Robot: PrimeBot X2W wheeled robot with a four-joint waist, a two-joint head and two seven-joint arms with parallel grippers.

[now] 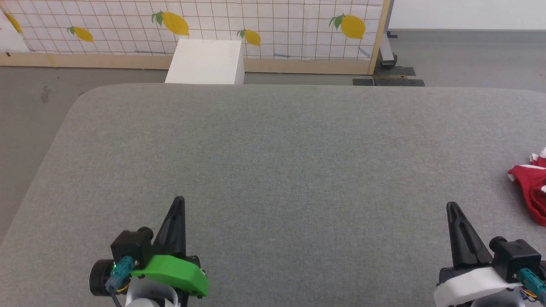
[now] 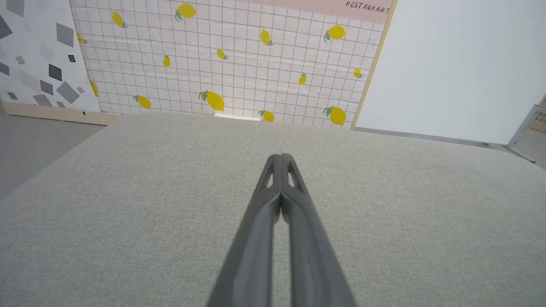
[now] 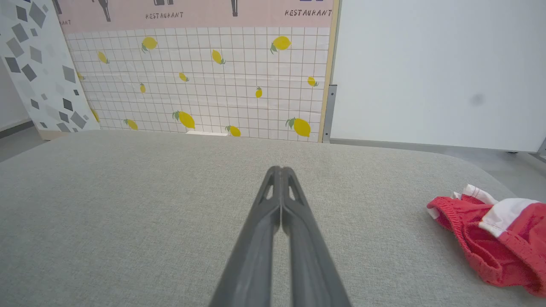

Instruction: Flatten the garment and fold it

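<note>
Left gripper point(image 1: 179, 204): over the near left of the grey padded table point(image 1: 273, 153), fingers pressed together, holding nothing. Right gripper point(image 1: 451, 208): over the table's near right, fingers likewise pressed together and empty. Garment point(image 1: 531, 187): red with white trim, crumpled at the table's right edge — beyond the right gripper, apart from it. White box point(image 1: 207, 62): past the table's far edge. Lemon-print panel point(image 1: 264, 25): behind the table, furthest back.

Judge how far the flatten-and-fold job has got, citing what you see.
Done: nothing; the garment lies crumpled on the right side of the grey surface. In hand: nothing; the left gripper and right gripper are shut, empty and apart from it. To do: reaching it, flattening, folding.
</note>
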